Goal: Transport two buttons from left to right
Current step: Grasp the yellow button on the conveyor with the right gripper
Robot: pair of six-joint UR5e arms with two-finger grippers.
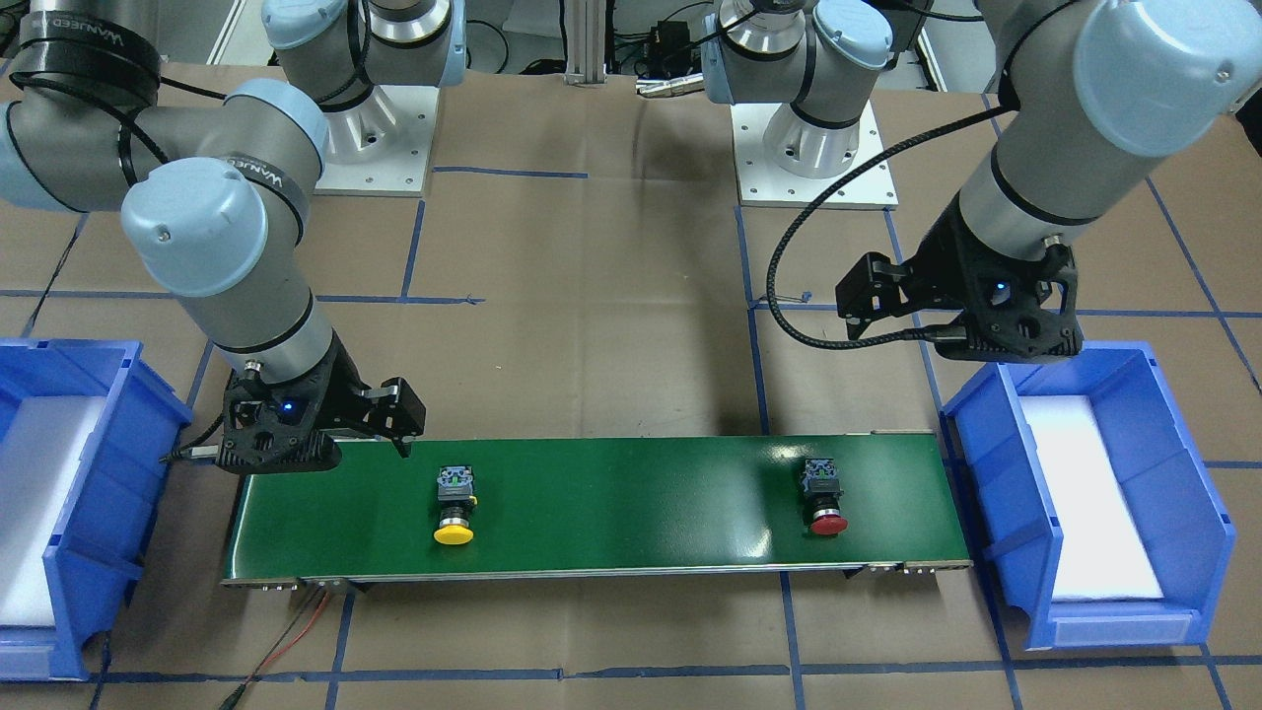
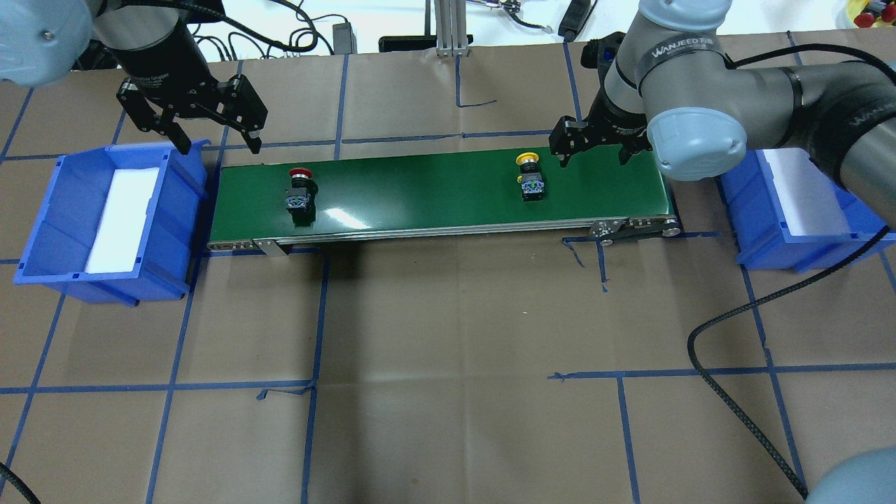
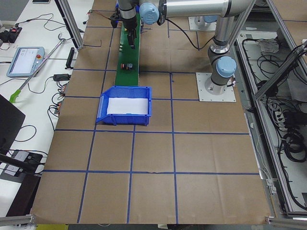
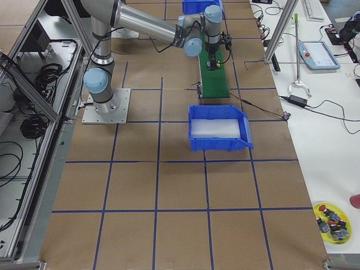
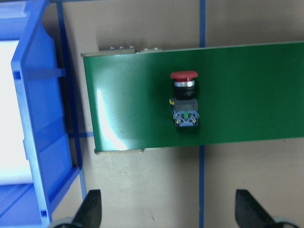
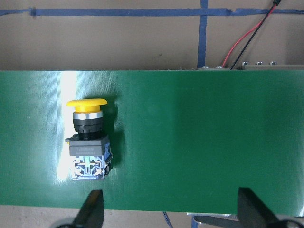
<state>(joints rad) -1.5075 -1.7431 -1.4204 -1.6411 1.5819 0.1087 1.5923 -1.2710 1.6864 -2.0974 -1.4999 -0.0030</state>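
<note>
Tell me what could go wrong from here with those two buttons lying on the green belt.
1. The yellow button lies on its side. The open right gripper could pinch its round cap, and it might slip or roll.
2. Bare table shows between the end of the green belt and the right blue bin, so a button carried too far could drop short.

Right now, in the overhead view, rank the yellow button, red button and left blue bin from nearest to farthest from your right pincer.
From the right pincer, open by the green belt's right end:
1. yellow button, close by on the belt's right part.
2. red button, near the belt's left end.
3. left blue bin, past the belt's left end.
</note>
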